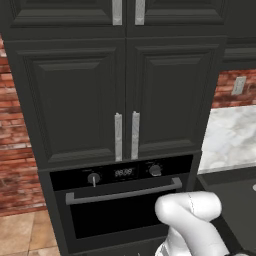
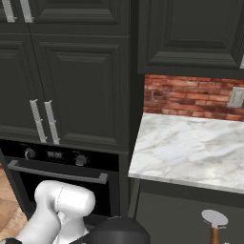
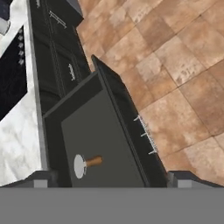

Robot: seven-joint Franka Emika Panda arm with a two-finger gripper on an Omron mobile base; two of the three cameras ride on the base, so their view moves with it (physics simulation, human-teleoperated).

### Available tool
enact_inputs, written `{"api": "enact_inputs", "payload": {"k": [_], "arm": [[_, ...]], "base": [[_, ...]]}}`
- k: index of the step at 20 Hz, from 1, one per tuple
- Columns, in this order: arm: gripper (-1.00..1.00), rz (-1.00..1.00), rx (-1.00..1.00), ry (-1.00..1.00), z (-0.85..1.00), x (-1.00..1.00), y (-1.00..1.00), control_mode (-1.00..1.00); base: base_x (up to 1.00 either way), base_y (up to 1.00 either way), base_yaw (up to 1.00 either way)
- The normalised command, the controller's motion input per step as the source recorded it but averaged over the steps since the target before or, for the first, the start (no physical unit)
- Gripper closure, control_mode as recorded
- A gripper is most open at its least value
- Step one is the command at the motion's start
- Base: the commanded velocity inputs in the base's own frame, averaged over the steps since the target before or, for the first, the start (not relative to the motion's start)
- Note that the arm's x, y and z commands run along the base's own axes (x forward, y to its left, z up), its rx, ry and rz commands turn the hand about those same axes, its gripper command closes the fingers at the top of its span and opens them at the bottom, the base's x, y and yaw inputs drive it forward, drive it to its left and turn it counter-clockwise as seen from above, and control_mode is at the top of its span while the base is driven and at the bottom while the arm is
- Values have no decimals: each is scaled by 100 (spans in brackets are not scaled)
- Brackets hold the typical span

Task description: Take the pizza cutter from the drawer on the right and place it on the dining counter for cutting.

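End effector [image 3: 107,183]: seen in the hand view, two dark finger tips set wide apart at the lower edge, nothing between them; it stands open, above the pulled-out drawer.

Drawer [image 3: 118,131]: dark charcoal, open, pale metal handle on its front, flat grey floor inside.

Pizza cutter [image 3: 85,164]: lying flat on the drawer floor near the end beside the marble top, round silver-grey wheel with short brown wooden handle; apart from the finger tips. Also at the bottom of the right base view [image 2: 214,223], wheel uppermost, below the marble edge.

Table [image 2: 190,150]: white-grey veined marble top against the brick wall [image 2: 190,97], directly above the drawer.

Oven [image 1: 117,195]: black, two knobs, a display and a bar handle, set beneath tall dark cabinet doors [image 1: 125,95].

Floor [image 3: 175,65]: brown tile beside the drawer front.
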Motion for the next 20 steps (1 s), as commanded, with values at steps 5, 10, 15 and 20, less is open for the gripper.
{"api": "enact_inputs", "payload": {"k": [5,10,15,20], "arm": [[-100,0,0,14,10,68,61,-100],[-100,0,0,15,5,49,88,-100],[-100,0,0,17,4,35,62,-100],[-100,0,2,20,12,51,-14,-100]], "base": [[0,0,0],[0,0,0],[0,0,0],[0,0,0]]}}
